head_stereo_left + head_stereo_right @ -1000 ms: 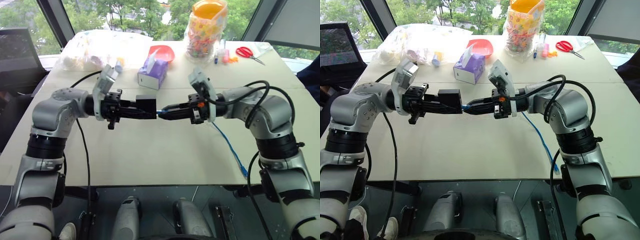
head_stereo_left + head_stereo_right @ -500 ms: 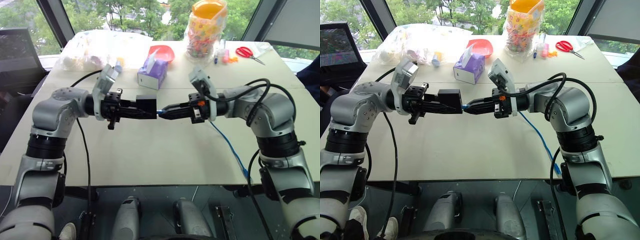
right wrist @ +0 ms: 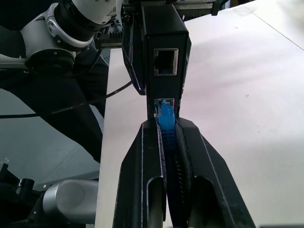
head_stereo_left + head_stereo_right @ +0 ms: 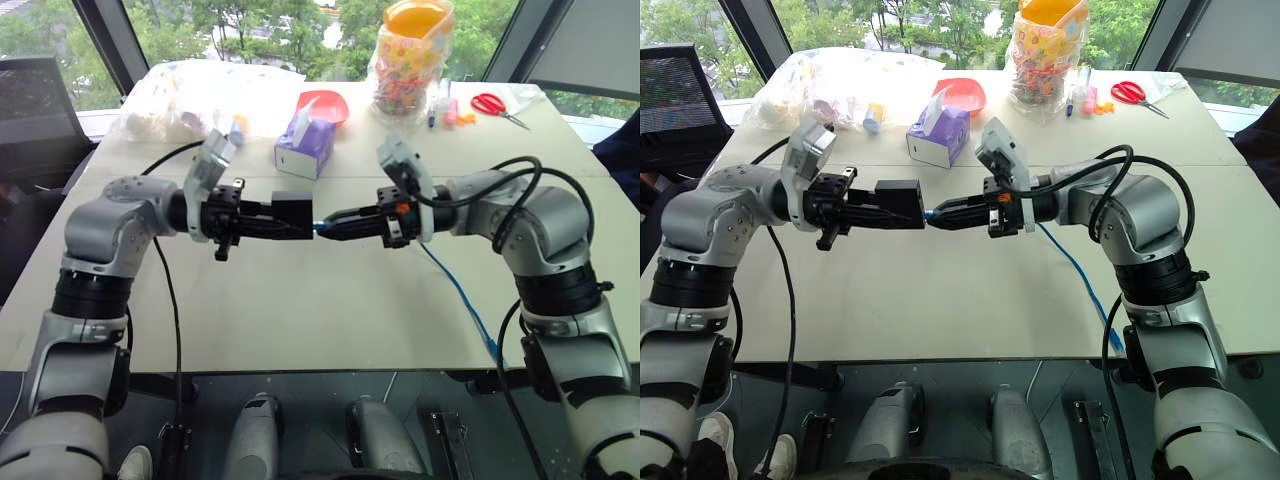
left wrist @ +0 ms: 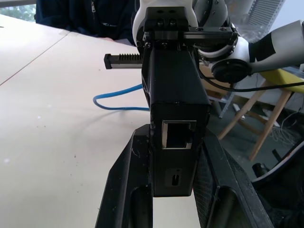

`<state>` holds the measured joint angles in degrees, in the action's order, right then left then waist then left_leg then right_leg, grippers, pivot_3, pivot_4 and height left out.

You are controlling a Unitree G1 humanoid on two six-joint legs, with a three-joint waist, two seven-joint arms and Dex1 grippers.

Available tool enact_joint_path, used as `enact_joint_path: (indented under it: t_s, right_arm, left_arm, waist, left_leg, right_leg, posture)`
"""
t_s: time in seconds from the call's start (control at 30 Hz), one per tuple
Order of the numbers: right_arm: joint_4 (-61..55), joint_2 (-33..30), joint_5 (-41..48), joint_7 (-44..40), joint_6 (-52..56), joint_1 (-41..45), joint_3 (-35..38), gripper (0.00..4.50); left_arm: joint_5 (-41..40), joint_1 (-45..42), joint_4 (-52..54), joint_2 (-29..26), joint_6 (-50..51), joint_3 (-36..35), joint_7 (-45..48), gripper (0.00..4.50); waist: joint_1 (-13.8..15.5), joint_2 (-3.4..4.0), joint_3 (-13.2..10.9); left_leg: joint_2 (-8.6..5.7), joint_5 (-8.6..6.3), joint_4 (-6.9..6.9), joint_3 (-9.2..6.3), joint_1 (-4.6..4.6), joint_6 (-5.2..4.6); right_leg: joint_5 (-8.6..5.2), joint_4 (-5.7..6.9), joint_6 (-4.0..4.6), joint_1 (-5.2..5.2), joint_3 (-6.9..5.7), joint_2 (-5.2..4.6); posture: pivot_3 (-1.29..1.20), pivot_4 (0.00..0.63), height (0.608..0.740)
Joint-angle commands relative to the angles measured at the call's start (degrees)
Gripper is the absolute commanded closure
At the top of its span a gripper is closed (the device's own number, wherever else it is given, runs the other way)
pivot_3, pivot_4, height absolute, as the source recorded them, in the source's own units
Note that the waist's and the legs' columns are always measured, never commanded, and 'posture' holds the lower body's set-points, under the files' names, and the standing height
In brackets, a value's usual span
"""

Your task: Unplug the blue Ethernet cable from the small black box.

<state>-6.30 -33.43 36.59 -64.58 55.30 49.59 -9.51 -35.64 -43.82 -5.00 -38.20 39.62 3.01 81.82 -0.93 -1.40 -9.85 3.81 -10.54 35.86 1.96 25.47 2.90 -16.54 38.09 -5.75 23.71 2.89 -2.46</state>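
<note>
Beige table [image 4: 300, 310] before tree-facing windows [image 4: 270, 25]

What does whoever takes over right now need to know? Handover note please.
Left gripper: shut on the small black box, held above the table.
Right gripper: shut on the blue Ethernet cable right at its plug.
Plug sits in the box's lower port; the upper port is empty. The rest of the cable trails across the table to its near edge.
Done: both grips set.
Left: pull the plug out.
</note>
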Motion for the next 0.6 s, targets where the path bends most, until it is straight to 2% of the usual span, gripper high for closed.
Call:
enact_joint_path:
  t_s: [0.03, 0.33, 0.53, 0.6]
  right_arm:
    - [-2.2, -1.0, 1.1, -1.4, -0.7, 0.7, 1.0, 4.45]
    - [0.2, -4.2, -1.8, -2.8, -4.0, -0.6, 0.0, 4.45]
    - [-1.1, -3.8, -0.9, -2.9, -3.5, -1.1, 0.1, 4.45]
    - [0.7, -3.5, -4.4, -1.8, -6.8, -1.2, -1.4, 4.45]
  left_arm:
    - [0.2, 0.2, 1.0, -1.4, -0.5, -1.5, -0.8, 4.00]
    - [-0.8, 2.2, 2.2, -4.7, 0.0, -3.1, -0.2, 4.00]
    - [-0.9, 2.1, 2.4, -4.1, -0.1, -3.1, -1.0, 4.00]
    - [-0.7, 2.5, 2.4, -4.0, -0.3, -3.1, -1.3, 4.00]
  waist:
    - [0.0, 0.00, 0.0]
    - [0.0, -0.01, 0.0]
    - [0.1, -0.01, 0.0]
    - [0.1, -0.01, 0.0]
  left_leg:
    - [0.00, 0.00, 0.00, 0.00, 0.00, 0.00]
    - [0.00, 0.00, -0.01, 0.01, 0.02, -0.01]
    - [0.00, 0.00, 0.00, 0.04, 0.03, -0.01]
    - [0.00, 0.00, 0.00, 0.05, 0.04, -0.01]
  right_leg:
    - [0.00, 0.00, 0.00, 0.00, 0.00, 0.00]
    - [-0.01, 0.00, 0.01, 0.04, 0.01, -0.01]
    - [-0.01, -0.02, 0.02, 0.04, 0.01, -0.04]
    - [-0.01, -0.02, 0.02, 0.05, 0.01, -0.03]
  posture:
    - [0.00, 0.150, 0.735]
    - [0.00, 0.150, 0.735]
    - [0.00, 0.150, 0.735]
    - [0.00, 0.150, 0.735]
